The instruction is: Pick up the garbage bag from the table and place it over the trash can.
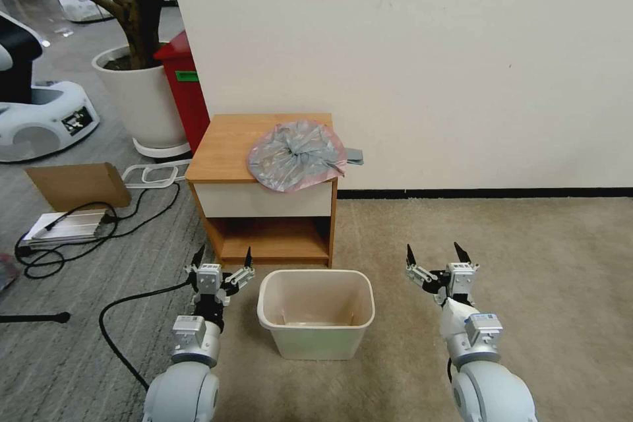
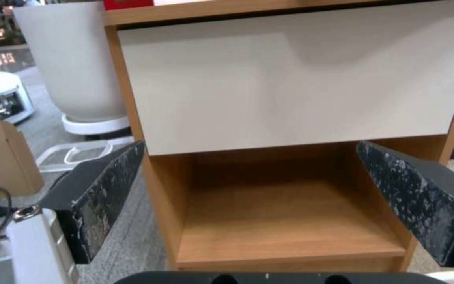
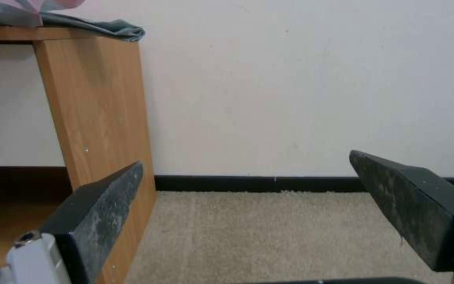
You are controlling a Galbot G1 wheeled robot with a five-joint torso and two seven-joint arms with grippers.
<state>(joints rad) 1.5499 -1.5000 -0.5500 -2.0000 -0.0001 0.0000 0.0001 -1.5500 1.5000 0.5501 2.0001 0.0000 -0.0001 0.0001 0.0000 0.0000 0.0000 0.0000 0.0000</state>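
Note:
The garbage bag [image 1: 297, 155] lies crumpled on the right half of the table [image 1: 224, 145], grey with a pinkish rim, its edge hanging over the white drawer front. A corner of the garbage bag [image 3: 106, 27] also drapes off the table's side. The trash can [image 1: 316, 313] stands on the carpet just in front of the table, open side up with nothing over it. My left gripper [image 1: 222, 260] hovers open to the left of the trash can, facing the table's lower shelf [image 2: 290, 221]. My right gripper [image 1: 435, 257] hangs open to the right of the trash can, over bare carpet.
A white plant pot [image 1: 142, 102] and a tall red bin [image 1: 184, 89] stand behind the table on the left. Black cables [image 1: 119, 316], a cardboard box [image 1: 76, 184] and a metal device lie on the floor at left. The wall [image 1: 461, 66] runs close behind the table.

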